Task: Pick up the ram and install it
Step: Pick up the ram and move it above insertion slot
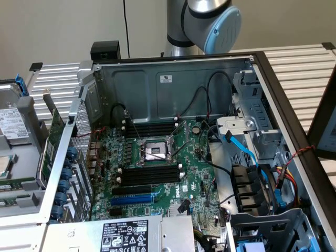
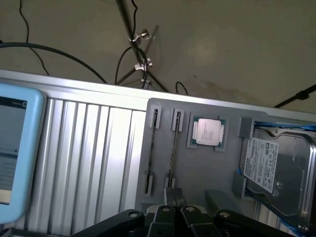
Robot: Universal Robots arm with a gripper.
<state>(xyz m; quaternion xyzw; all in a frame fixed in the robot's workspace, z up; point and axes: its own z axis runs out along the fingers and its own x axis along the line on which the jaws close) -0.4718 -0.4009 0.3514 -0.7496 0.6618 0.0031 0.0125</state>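
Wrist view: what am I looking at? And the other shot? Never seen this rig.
It's one robot arm with a gripper. The exterior view comes from a camera off the arm: it looks into an open computer case with its motherboard, on a ribbed metal table. The wrist view comes from a camera on the arm's wrist, looking past the shut gripper at a grey tray. The tray holds a processor chip, a hard drive and two thin sticks on edge, likely the ram. The gripper sits at one end of one stick; whether it grips it, I can't tell.
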